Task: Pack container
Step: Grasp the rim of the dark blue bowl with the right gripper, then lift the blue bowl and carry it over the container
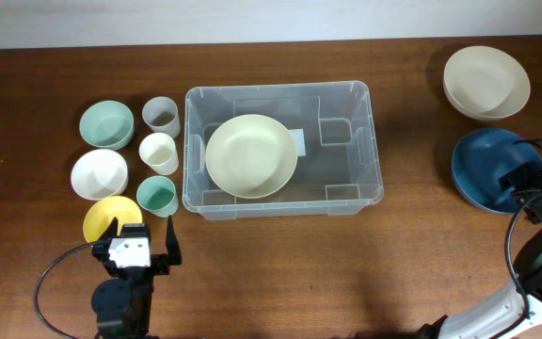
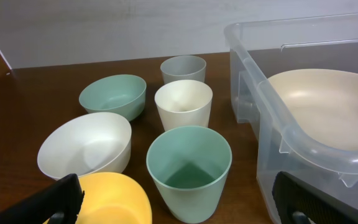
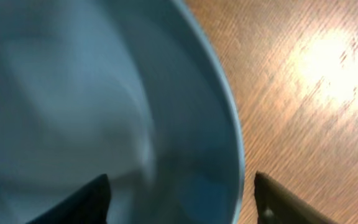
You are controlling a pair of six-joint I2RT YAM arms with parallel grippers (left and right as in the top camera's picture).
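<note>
The clear container (image 1: 374, 141) stands mid-table with a pale cream bowl (image 1: 250, 155) lying in it. At the right, my right gripper (image 1: 525, 188) is at the near edge of a dark blue bowl (image 1: 483, 162). In the right wrist view the blue bowl (image 3: 73, 93) fills the left and middle of the frame. My right gripper (image 3: 180, 186) is open and straddles its rim, one finger inside, one over the table, neither touching. My left gripper (image 1: 142, 252) is open near the front edge, in front of a yellow bowl (image 1: 109, 217) and a teal cup (image 2: 188, 171).
Left of the container stand a green bowl (image 1: 105, 123), a white bowl (image 1: 99, 174), a grey cup (image 1: 161, 116) and a cream cup (image 1: 158, 152). A beige bowl (image 1: 486, 82) sits at the back right. The container wall (image 2: 272, 112) rises close on the left gripper's right.
</note>
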